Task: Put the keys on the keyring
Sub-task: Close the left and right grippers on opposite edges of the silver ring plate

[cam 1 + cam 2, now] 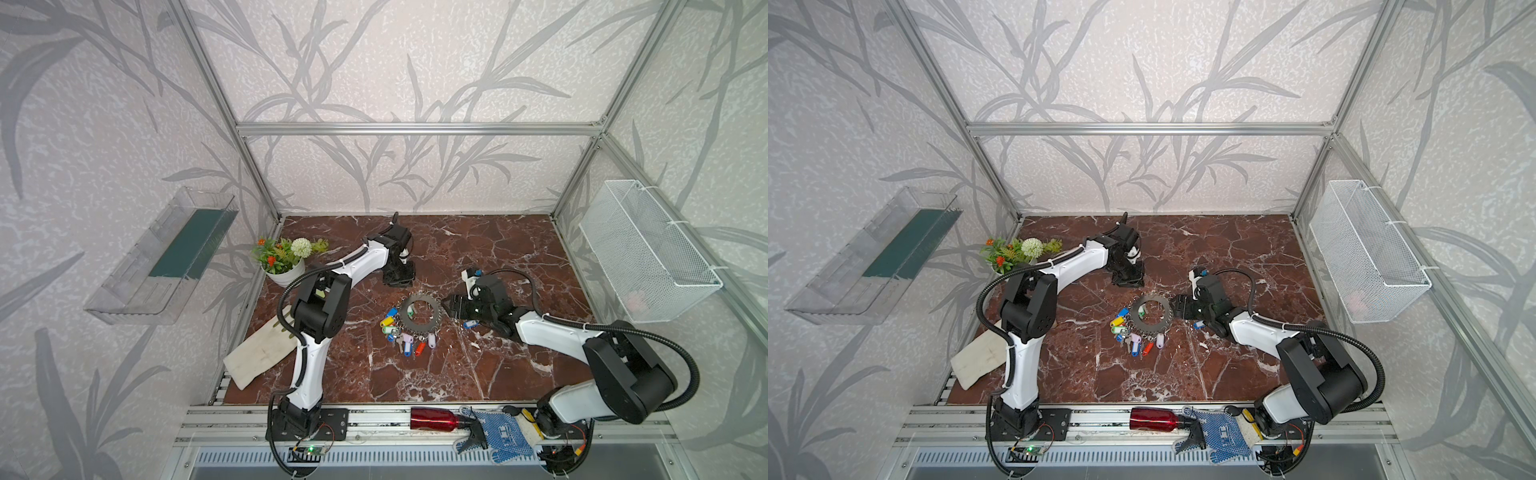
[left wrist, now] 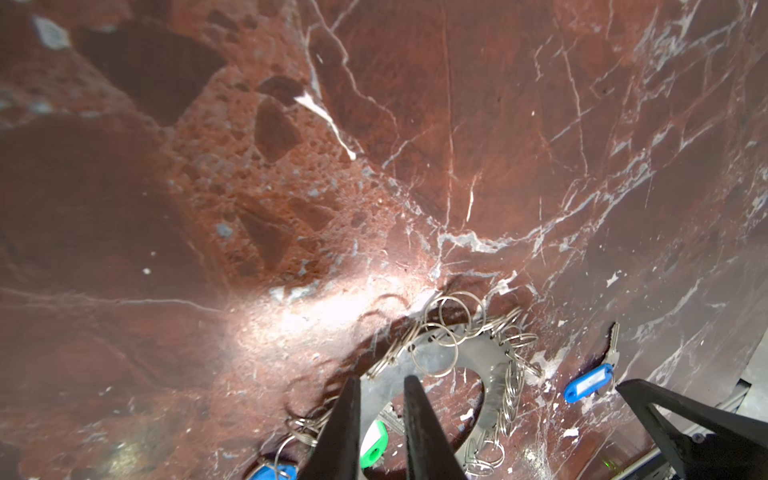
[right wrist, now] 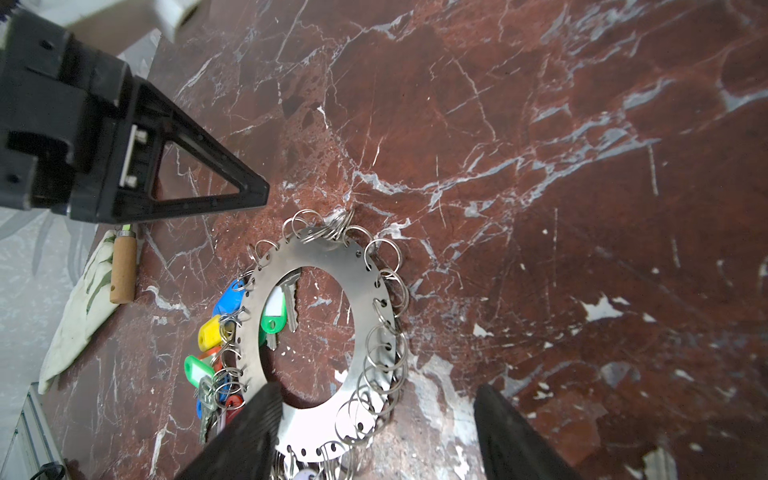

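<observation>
A: Room on the table (image 1: 457,374)?
B: Open far, right and near; the keyring (image 3: 328,257) lies mid-table.
A: Pincers?
B: The right gripper (image 3: 376,399) is spread wide, one finger over its right rim, nothing held. The left gripper (image 2: 382,380) is barely parted, empty, just far-left. Tagged keys (image 3: 210,334) cluster at its near-left rim.

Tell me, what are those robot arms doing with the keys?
They are loading the keyring, which lies flat on the table. Coloured keys cluster along one side. The left gripper hovers above, jaws slightly apart and empty. The right gripper has its open jaws at the ring's edge. A green-tagged key lies in the hole; a blue-tagged key lies loose nearby.
</observation>
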Controlling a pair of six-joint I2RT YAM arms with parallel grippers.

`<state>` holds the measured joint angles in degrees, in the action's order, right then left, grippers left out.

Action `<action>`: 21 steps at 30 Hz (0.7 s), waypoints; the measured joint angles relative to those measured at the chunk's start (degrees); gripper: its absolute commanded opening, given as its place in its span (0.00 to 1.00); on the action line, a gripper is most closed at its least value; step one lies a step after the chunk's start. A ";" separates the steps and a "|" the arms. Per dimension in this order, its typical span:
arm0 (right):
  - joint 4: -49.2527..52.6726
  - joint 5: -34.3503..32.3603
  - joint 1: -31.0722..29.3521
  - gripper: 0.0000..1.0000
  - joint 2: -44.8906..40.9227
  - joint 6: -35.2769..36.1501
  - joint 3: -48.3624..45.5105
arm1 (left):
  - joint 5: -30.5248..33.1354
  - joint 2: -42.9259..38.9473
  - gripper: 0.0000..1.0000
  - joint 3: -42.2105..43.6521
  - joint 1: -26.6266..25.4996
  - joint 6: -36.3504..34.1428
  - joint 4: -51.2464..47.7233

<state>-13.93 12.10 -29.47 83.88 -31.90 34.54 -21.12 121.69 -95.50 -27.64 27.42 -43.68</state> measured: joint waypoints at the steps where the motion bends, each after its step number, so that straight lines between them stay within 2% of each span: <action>1: 0.00 0.02 0.00 0.74 0.00 0.00 0.00 | -0.31 0.00 0.21 0.07 0.00 -0.33 -0.11; 21: 0.00 0.52 0.00 0.74 0.00 0.00 0.00 | -2.58 1.70 0.16 0.09 -0.07 -1.75 -0.85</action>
<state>-13.93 12.62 -29.47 83.88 -31.90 34.54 -23.70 123.39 -95.42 -27.70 25.67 -44.53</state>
